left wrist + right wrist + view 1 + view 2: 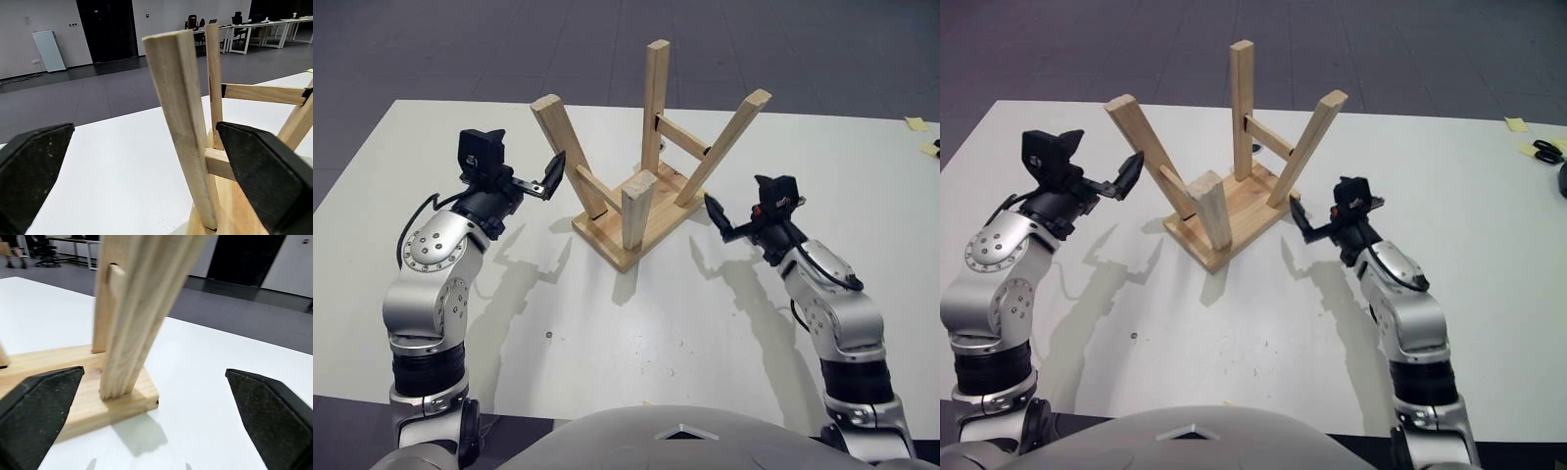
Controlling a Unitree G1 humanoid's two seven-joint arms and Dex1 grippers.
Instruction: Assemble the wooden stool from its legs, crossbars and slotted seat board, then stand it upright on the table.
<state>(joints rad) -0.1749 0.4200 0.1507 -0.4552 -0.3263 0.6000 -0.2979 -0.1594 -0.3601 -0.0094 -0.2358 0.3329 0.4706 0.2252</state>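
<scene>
The wooden stool stands upside down mid-table, its seat board flat on the white table and its legs pointing up, joined by crossbars. My left gripper is open just left of the left leg, level with its middle; in the left wrist view that leg rises between the black fingers without touching them. My right gripper is open at the board's right corner, below the right leg. The right wrist view has this leg and board corner close ahead.
Scissors and yellow paper scraps lie at the table's far right edge. A small dark speck sits on the near table. Bare tabletop stretches in front of the stool and on both sides.
</scene>
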